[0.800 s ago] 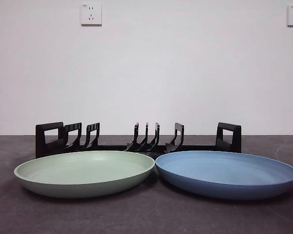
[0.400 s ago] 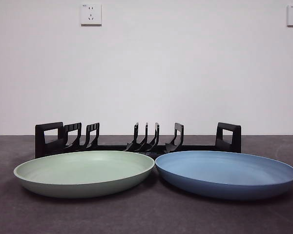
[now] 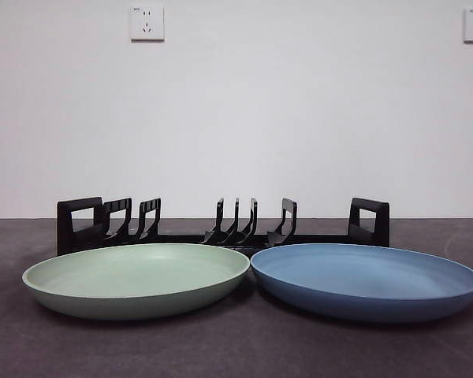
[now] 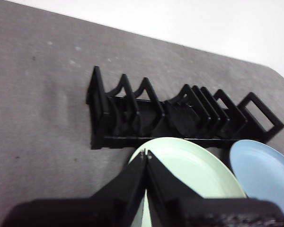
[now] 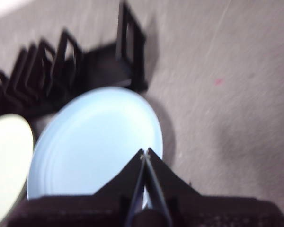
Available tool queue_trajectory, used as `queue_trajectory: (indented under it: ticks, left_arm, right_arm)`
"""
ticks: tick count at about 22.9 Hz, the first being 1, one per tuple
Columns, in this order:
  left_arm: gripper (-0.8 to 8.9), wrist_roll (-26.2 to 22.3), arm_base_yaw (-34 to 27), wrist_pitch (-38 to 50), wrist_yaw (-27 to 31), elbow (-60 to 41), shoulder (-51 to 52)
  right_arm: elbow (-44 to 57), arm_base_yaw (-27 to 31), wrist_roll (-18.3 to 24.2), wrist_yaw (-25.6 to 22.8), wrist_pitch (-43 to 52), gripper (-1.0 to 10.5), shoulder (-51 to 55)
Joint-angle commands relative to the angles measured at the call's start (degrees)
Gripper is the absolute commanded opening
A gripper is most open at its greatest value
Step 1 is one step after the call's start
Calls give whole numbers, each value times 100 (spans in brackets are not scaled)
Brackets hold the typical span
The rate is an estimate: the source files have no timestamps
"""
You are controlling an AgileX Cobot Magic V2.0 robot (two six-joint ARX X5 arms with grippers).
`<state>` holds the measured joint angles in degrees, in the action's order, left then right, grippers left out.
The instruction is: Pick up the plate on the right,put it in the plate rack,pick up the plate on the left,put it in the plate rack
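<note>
The grey table [image 3: 236,354] carries everything. The plate rack [image 3: 221,228] stands empty at the back, the blue plate [image 3: 366,279] on the right and green plate [image 3: 138,277] on the left flat before it, rims nearly touching. The right gripper [image 5: 144,156], jaws together, hovers above the blue plate's rim; the left gripper [image 4: 145,153], jaws likewise together, above the green. A flat, shallow rim may slip the pinch, or nudge its neighbour.

Green plate [image 3: 136,277]: smooth, matt, plastic-looking surface with a soft sheen. Blue plate [image 3: 366,279]: same smooth, matt finish. Plate rack [image 3: 221,228]: black moulded plastic, slightly glossy on the prongs. Table [image 3: 236,350]: dark grey, matt, finely rough, cloth-like. Wall [image 3: 299,110]: plain white, matt.
</note>
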<state>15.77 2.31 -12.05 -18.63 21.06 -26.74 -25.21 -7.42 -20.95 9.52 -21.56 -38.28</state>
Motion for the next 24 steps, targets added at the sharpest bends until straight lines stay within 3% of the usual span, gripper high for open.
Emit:
queue_trajectory:
  ticks: [1,6,7,9,13,21,24]
  left_arm:
    - [-7,-251,-9,-63,-374,356,-581]
    - [2,-295,2,-131,-1344,1095,-1829]
    - [46,-348,24,-136,-1403,1187,-2006]
    - [287,-382,133,-131,-1456,1314,-2258]
    - [313,-555,531,-109,-1401,1488,-2437]
    - [313,-1768,2024,-734,254,2181,-2673]
    - [313,-1967,2579,-597,599,2240,-2865]
  right_arm:
    - [-345,20,302,278,-203,0,-640]
    - [-999,24,850,413,-555,41,-1860]
    - [-1099,24,922,413,-590,119,-2041]
    - [-1290,24,1040,433,-704,234,-2356]
    - [-1467,22,1102,560,-678,225,-2861]
    - [-1572,22,1141,562,-278,218,-4122]
    - [-1572,22,1137,566,-81,216,-4415]
